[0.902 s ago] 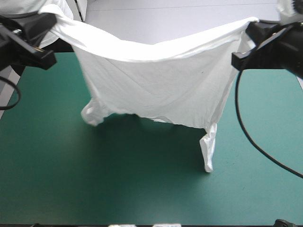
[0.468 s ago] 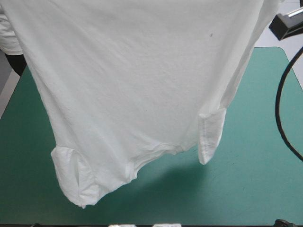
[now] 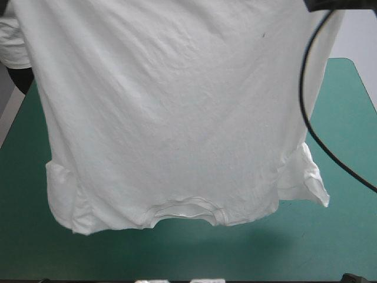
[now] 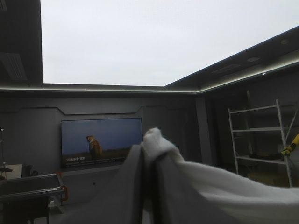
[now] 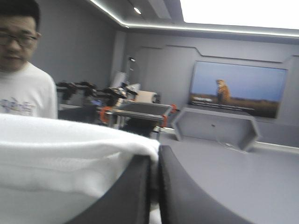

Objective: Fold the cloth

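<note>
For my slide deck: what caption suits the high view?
White T-shirt hangs upside down, spread wide, collar lowest, above the teal-green table.

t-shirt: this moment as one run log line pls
T-shirt: hanging spread, collar down, in front of teal-green table | left claw: shut on T-shirt | right claw: shut on T-shirt

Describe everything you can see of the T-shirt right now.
The white T-shirt hangs spread like a curtain over the teal-green table, upside down: neckline at the lower edge, a short sleeve drooping at each lower corner. The thin fabric is lightly wrinkled, with one small dark speck high up. The left gripper and right gripper each pinch a bunch of it. It does not touch the table.
</note>
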